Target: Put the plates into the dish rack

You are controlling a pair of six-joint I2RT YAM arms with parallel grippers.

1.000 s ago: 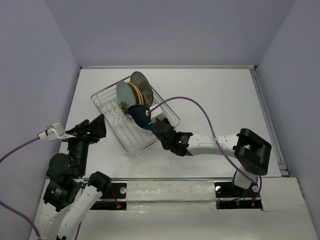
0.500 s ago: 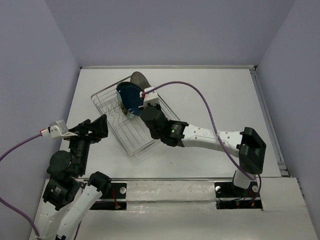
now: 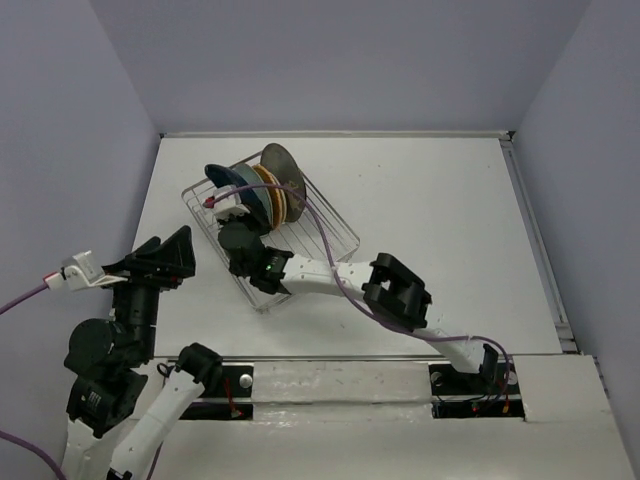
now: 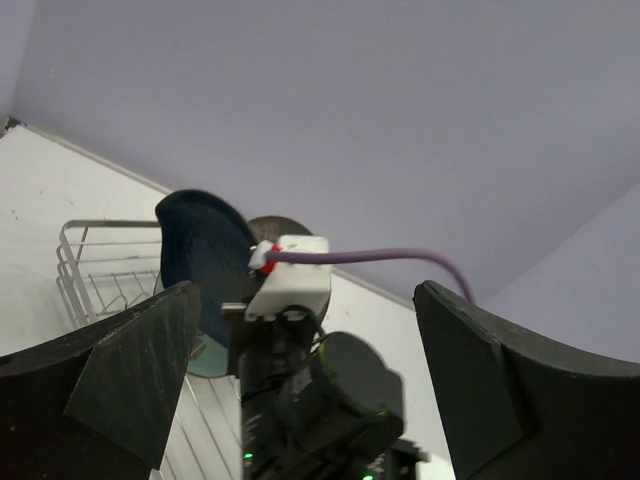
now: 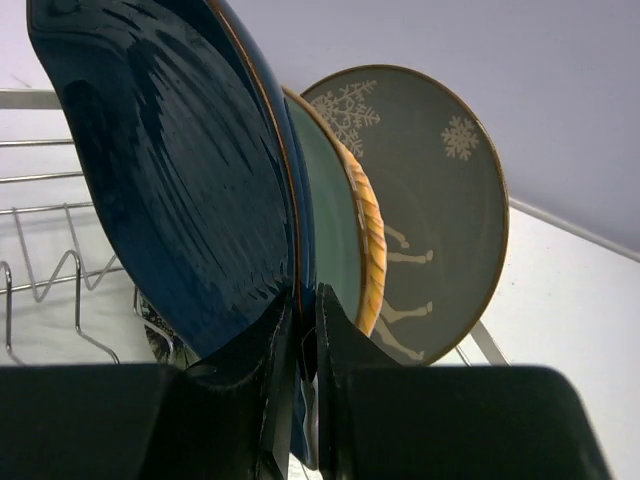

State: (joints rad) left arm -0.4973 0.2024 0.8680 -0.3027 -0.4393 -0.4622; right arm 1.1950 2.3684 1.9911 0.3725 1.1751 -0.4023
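Top external view: nearest the bases, the left hand (image 3: 165, 250) is hanging released at the near left, fingers spread wide, well apart from the dish rack (image 5: 15, 98) on the bench (image 3: 450, 200). Farther in, the right hand (image 5: 303, 310) is pinching the lower rim of the dark blue plate (image 5: 170, 170), which is standing upright in the rack directly above the hand. Behind it, the teal plate (image 5: 330, 230), orange plate (image 5: 368, 240) and grey deer plate (image 5: 440, 200) are standing in a row.

I see the glossy dark blue plate (image 5: 170, 180) upright in the silver wire dish rack (image 3: 341, 237), then rightward a pale teal plate (image 5: 335, 240), orange plate (image 5: 369, 235), grey deer-pattern plate (image 5: 435, 200).
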